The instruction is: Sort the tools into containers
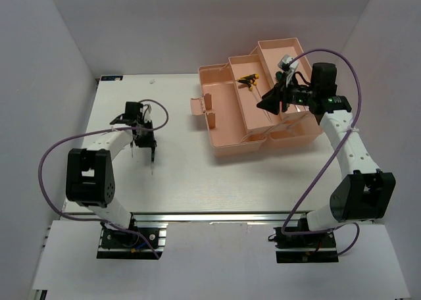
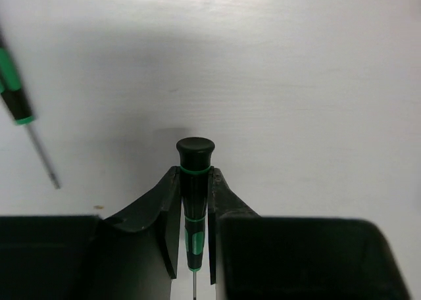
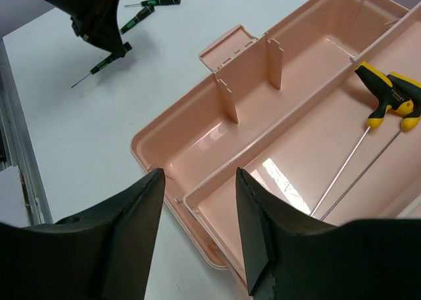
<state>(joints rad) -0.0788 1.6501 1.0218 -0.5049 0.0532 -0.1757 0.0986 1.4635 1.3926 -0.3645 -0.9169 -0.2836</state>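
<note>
1 dark-handled screwdriver (image 2: 195, 152) pinched in left claw (image 2: 195, 175), cap jutting past tips — right claw (image 3: 198, 175) spread above toolbox (image 3: 191, 137).

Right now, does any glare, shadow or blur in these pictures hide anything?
Right wrist view: a bright glare patch on the toolbox floor, the yellow-handled keys sharp. Left wrist view: the left gripper is near-black, detail lost; the small screwdriver it grips casts a faint shadow. Top view: even light.

Salmon-pink toolbox (image 3: 197, 142), yellow-black T-handles (image 3: 387, 95)
</note>
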